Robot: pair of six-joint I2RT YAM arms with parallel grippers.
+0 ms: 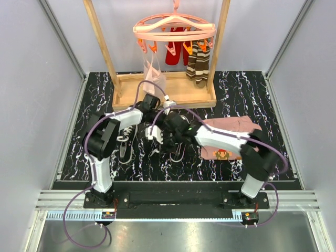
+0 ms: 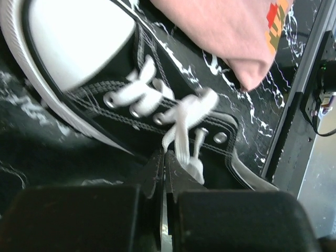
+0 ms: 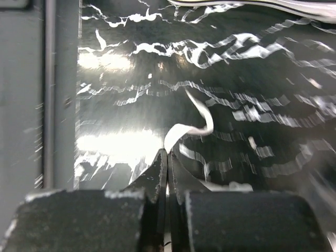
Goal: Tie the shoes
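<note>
Left gripper (image 2: 165, 157): jaws pressed together just below the eyelets of one of the shoes (image 2: 79, 47). A lace strand (image 2: 181, 131) drops against one finger; I cannot tell whether it is pinched.

Right gripper (image 3: 168, 155): jaws closed on a lace end (image 3: 202, 118), which curls up from the tips over the black marbled desk (image 3: 115, 63).

Shoes: I see both mid-desk, one beside the left arm, the other under the two grippers, white toe cap showing.

Pink cloth (image 1: 226, 136): flat on the desk, just right of the shoes.

Striped socks (image 1: 198, 60): pegged on the hanger at the back.
</note>
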